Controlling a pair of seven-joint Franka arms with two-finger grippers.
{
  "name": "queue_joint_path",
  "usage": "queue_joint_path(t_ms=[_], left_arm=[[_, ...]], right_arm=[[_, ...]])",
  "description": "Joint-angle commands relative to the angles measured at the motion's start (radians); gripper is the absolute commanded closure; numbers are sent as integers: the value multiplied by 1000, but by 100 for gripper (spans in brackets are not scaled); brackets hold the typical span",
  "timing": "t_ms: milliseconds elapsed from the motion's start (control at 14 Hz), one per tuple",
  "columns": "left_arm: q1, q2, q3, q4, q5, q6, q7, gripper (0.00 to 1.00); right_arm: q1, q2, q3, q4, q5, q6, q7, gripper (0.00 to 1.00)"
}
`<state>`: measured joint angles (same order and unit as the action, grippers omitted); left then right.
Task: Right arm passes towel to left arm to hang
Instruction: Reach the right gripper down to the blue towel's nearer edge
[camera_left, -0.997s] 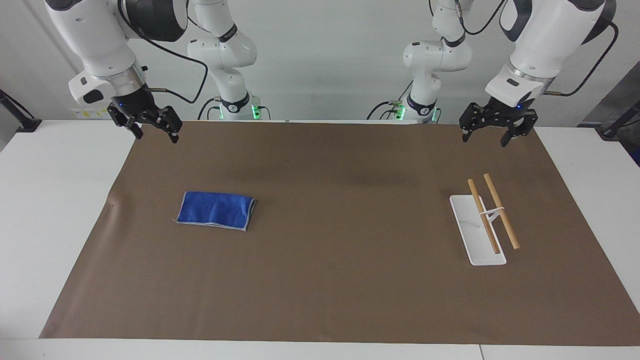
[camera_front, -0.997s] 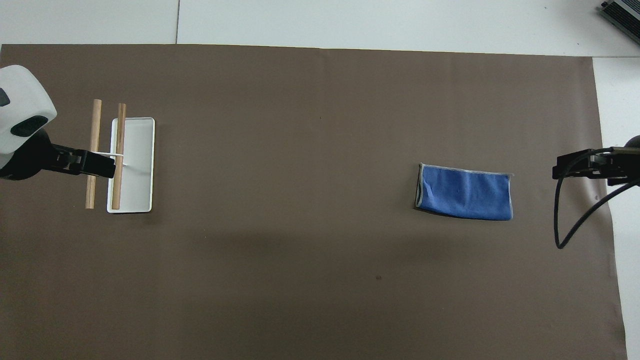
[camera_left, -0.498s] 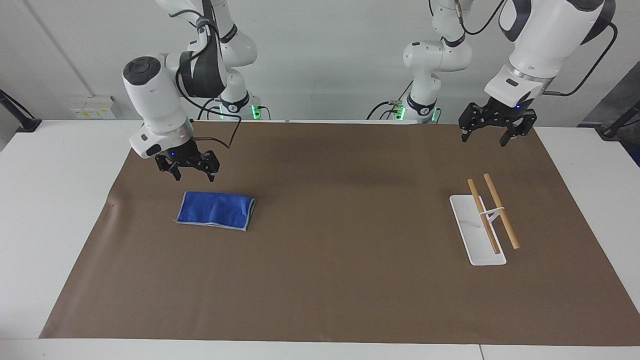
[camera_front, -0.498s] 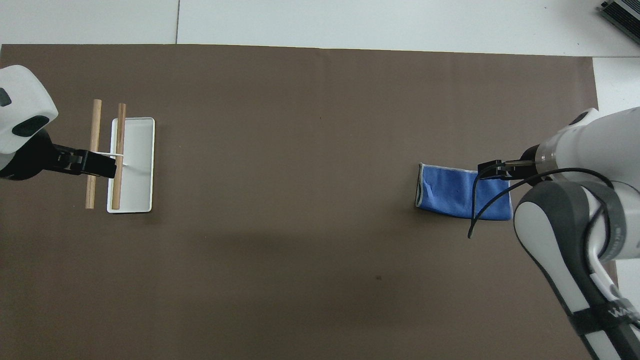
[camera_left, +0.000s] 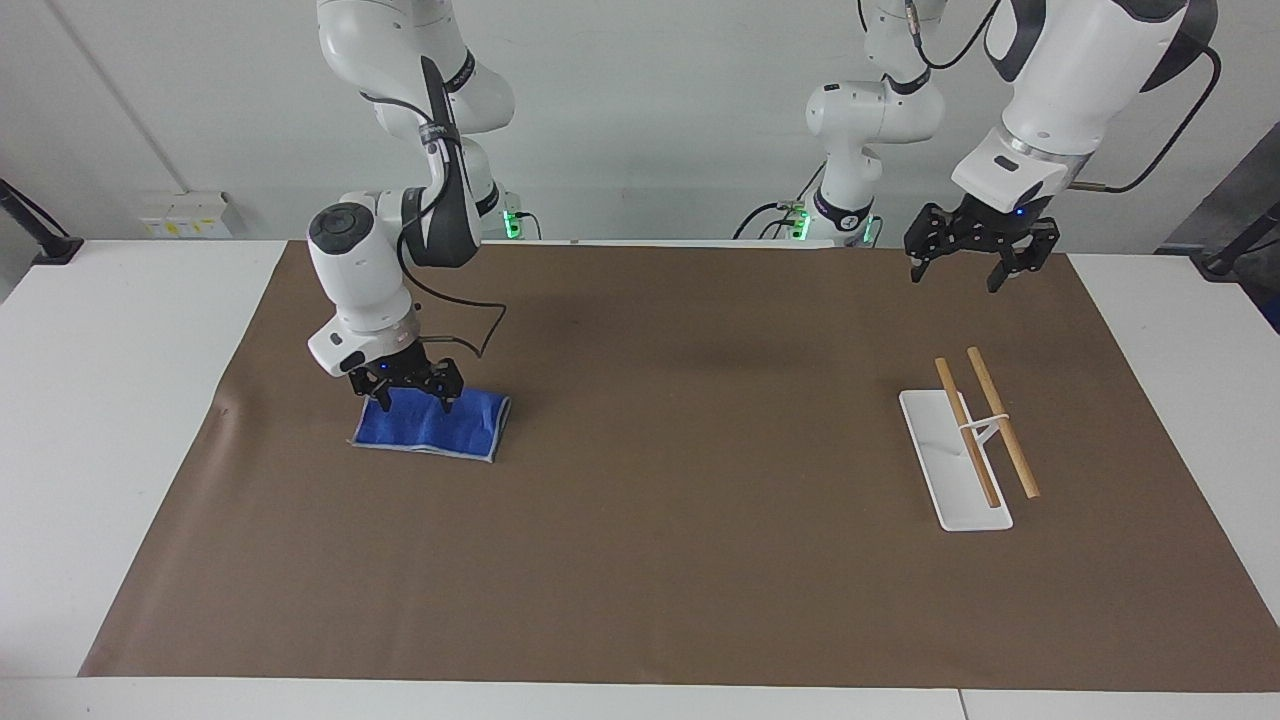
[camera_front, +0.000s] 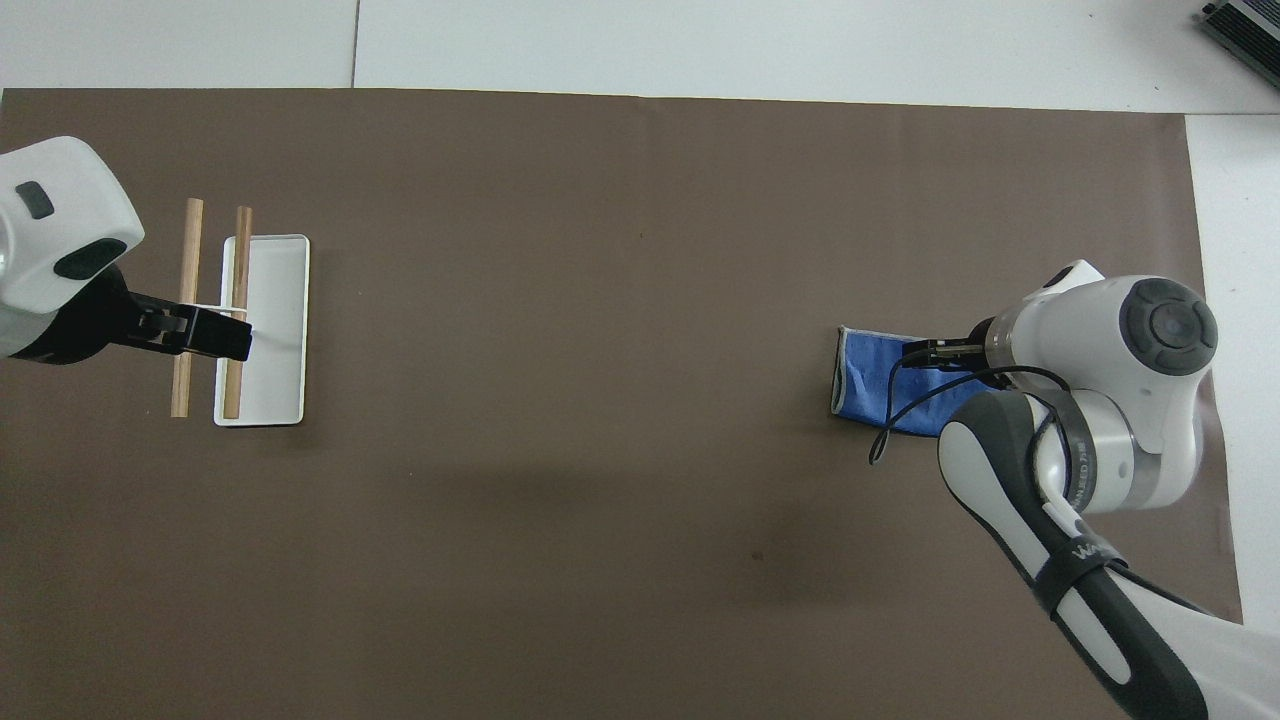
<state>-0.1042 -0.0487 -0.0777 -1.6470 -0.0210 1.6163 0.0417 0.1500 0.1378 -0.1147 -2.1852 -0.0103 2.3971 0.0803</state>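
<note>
Toward right arm's end of table, blue towel lies flat on brown mat. Right gripper low over towel's middle, fingers spread, not pinching cloth. Left gripper waits raised over mat near white rack with two wooden bars, fingers spread, empty.

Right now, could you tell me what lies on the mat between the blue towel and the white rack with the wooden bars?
Nothing: between the towel and the rack there is only bare brown mat, as the facing view shows.
</note>
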Motion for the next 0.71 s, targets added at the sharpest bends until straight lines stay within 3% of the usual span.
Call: queue_joint_path(t_ms=[0,641], left_arm=[[-11,-28,10,-31,-5,7,-11,0],[-11,-30,10,-31,-5,4,-40,0]], right_arm=[[-13,-9,4,-50,10,51,-19,0],[-6,28,4,-126,67,188,-21,0]])
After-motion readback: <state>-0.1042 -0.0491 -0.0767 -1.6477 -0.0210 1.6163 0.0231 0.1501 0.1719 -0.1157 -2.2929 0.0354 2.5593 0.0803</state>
